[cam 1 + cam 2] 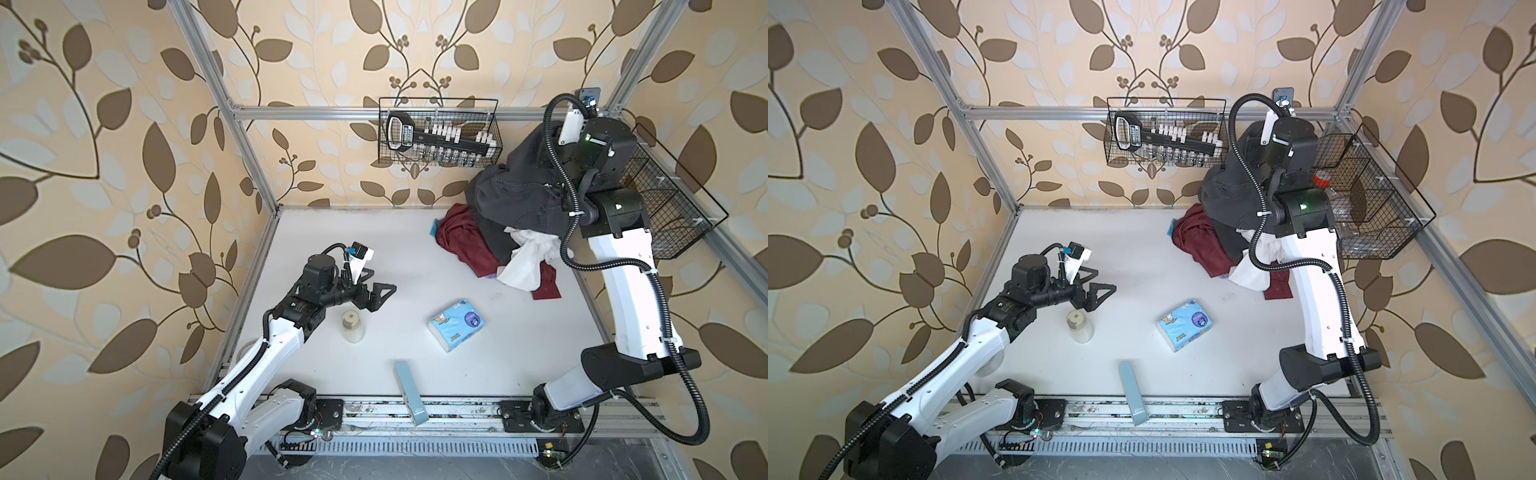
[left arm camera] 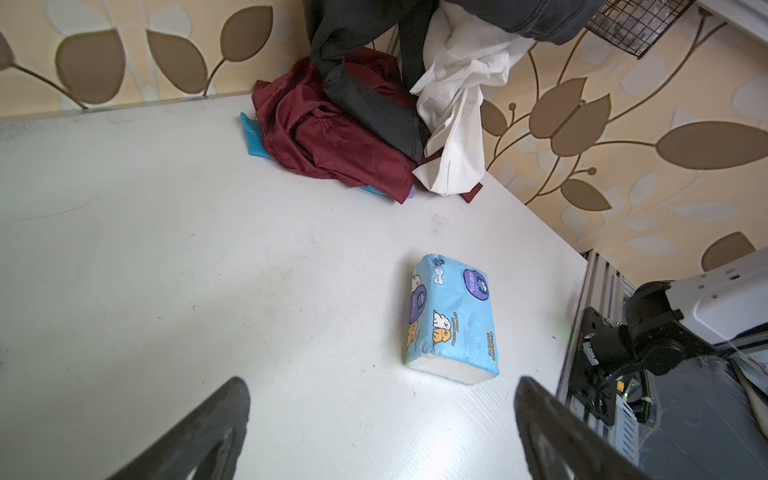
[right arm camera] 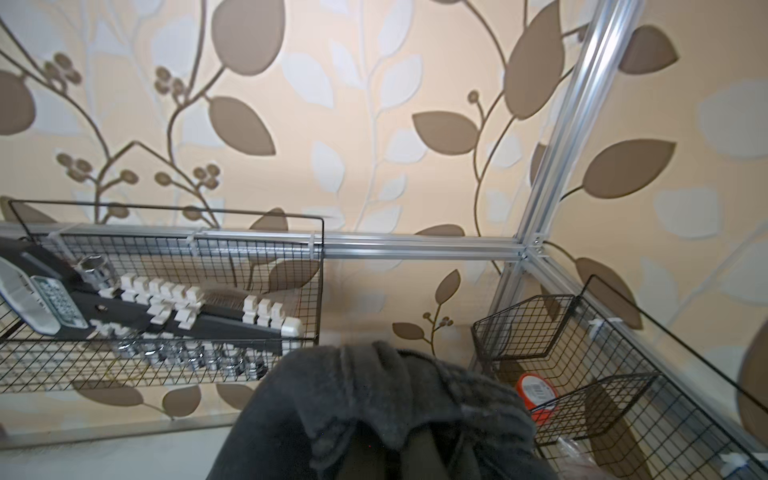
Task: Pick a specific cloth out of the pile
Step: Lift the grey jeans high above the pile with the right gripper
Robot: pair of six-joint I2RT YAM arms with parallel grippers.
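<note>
the cloth (image 1: pixel 515 187): charcoal, hanging in the air at the far right corner above the pile (image 2: pixel 353 141); in both top views it is partly hidden behind the wrist of the right arm (image 1: pixel 619 266).
right gripper: fingers are sitting buried in the fabric, not visible in any view. The jaws are pressing together, and the right wrist view is showing grey knit (image 3: pixel 374 399) bunching right at them, so I'm reading it as pinching the cloth.
left gripper (image 1: pixel 380 282): hovering spread wide and empty over the table (image 1: pixel 332 232), just beside a jar (image 1: pixel 352 326), well apart from the pile.
key relation: the cloth is hanging straight below the right gripper. Its long axis is running near vertical, from the pinch down to the heap.
lower end: a dark sleeve-like tail (image 2: pixel 374 112) is resting on the maroon cloth (image 1: pixel 461 237), touching it. Not clear of the pile yet.
snag risk: the white cloth (image 1: pixel 523 259) is poking out from under the dark bulk and looking partly hoisted. It may be riding along, can't confirm.
nearer arm: right, it's on the cloth. Left is sitting across the table.
next, my guess: more lift, or a pull away from the heap, to free the tail.
clutter: tissue pack (image 1: pixel 456 324) is lying mid-table, out of the way.
</note>
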